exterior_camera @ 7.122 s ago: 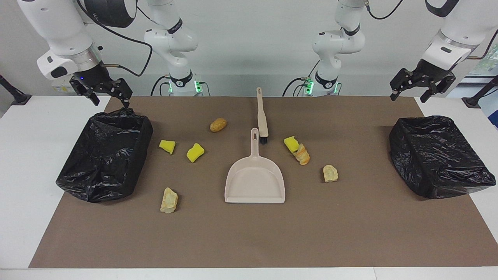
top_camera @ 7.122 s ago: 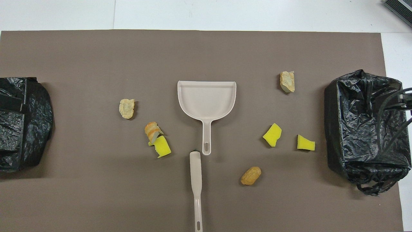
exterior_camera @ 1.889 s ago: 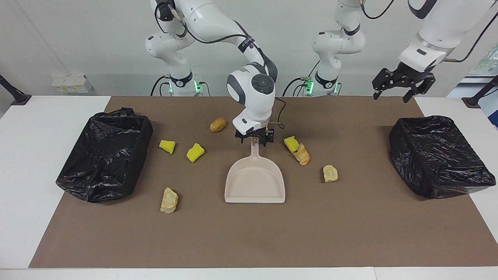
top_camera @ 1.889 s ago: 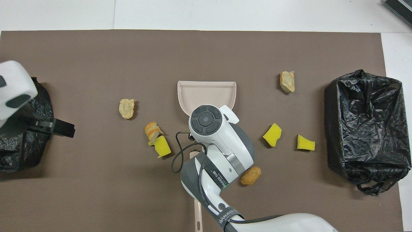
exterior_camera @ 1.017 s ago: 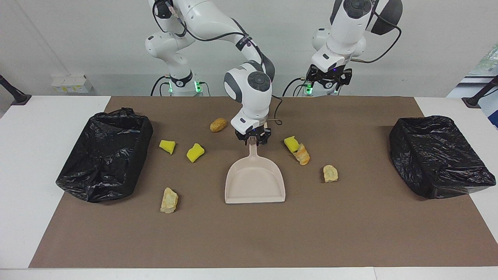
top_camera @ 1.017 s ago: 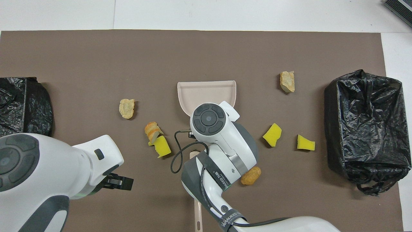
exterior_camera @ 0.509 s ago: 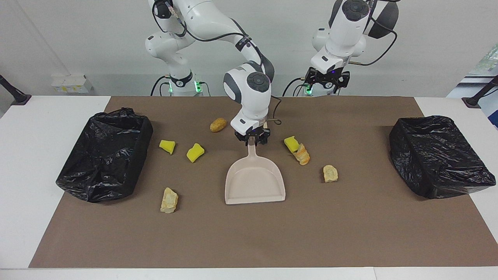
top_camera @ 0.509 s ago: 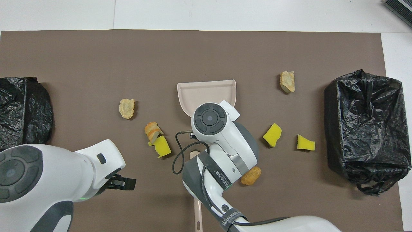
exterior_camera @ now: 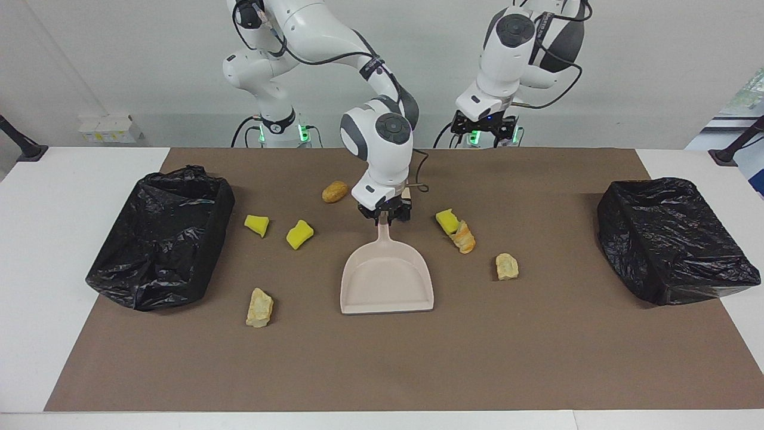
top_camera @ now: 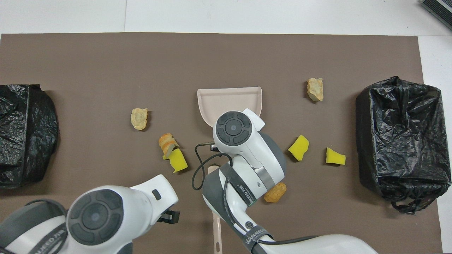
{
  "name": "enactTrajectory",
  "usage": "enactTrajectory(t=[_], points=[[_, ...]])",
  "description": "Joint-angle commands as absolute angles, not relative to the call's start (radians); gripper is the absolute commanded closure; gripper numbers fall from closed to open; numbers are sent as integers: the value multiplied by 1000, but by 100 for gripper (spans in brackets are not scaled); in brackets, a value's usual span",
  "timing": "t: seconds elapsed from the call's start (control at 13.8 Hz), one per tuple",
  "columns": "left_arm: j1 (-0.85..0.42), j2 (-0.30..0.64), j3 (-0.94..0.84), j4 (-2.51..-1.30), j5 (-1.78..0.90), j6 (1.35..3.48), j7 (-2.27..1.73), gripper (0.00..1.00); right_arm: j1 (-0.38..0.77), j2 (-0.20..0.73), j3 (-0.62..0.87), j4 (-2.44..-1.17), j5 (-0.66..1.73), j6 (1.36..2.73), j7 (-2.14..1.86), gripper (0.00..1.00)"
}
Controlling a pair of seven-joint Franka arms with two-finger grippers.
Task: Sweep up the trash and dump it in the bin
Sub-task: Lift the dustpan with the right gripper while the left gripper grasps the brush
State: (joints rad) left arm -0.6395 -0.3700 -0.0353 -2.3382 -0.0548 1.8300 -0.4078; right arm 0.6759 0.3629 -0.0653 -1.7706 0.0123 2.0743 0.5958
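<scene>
My right gripper point(exterior_camera: 385, 216) is shut on the handle of the beige dustpan point(exterior_camera: 387, 280), whose mouth rests on the brown mat point(exterior_camera: 537, 358); from above the arm hides the handle and only the pan point(top_camera: 229, 98) shows. Trash lies around it: yellow chunks point(exterior_camera: 256, 224) point(exterior_camera: 299, 233) point(exterior_camera: 446, 220) and bread lumps point(exterior_camera: 335, 191) point(exterior_camera: 464, 237) point(exterior_camera: 506, 266) point(exterior_camera: 259, 308). Only the beige brush's handle point(top_camera: 216, 229) shows, under the right arm. My left gripper point(exterior_camera: 483, 122) hangs open and empty, high over the mat's edge by the robots. Black-bagged bins point(exterior_camera: 161, 239) point(exterior_camera: 671, 239) stand at both ends.
White table point(exterior_camera: 36, 269) surrounds the mat. The right arm's cable point(top_camera: 197, 173) loops over the mat beside one yellow chunk point(top_camera: 178, 160).
The right gripper has tightened on the dustpan handle and the pan has shifted slightly toward the right arm's end. The left arm has swung in from its bin toward the middle.
</scene>
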Motion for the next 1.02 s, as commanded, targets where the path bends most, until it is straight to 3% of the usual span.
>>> enactTrajectory(t=[0.0,0.22,0.65,0.8,0.94], points=[[-769,-368,-18,-2401,-58,1928,-533,0,620,307,-61,-1792,28,2072,504,100],[-885,-293,-18,-2421,-58,2032,-656,0,537,255,-61,-1793,29,1997,218,100],[-986,-123,-18,-2419,-94,2241,-834,0,430,195,-66,-1793,3,1890,-128,100],[-988,-110,-18,-2421,-94,2241,-834,16,423,192,-66,-1793,-40,1861,-199,100],[-988,-109,-17,-2413,-94,2230,-833,40,414,192,-67,-1793,-77,1850,-291,100]])
